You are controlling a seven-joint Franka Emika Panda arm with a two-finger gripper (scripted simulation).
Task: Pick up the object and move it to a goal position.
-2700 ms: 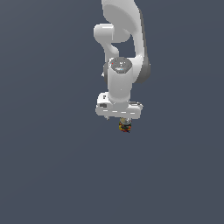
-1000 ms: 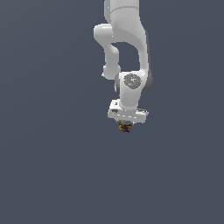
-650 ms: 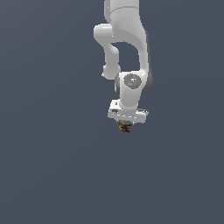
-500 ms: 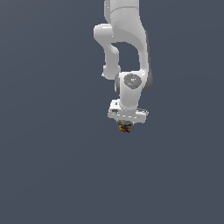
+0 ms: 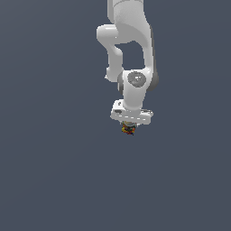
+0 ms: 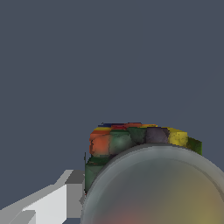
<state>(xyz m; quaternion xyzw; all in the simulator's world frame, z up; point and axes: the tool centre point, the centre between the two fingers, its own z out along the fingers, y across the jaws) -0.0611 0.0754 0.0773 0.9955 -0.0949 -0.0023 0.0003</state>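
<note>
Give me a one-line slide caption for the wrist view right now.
Wrist close-up: the speckled jar sits at the lower right of the frame, its greyish top nearest the camera, one gripper finger beside it.

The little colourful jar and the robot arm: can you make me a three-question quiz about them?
1. True or false: the jar sits right under the gripper.
2. In the wrist view, the jar's side is: A) plain white, B) patches of red, yellow, green and dark, C) all black.
3. Fill in: everything behind the arm is plain dark blue-____.

Key: 1 true; 2 B; 3 grey.
</note>
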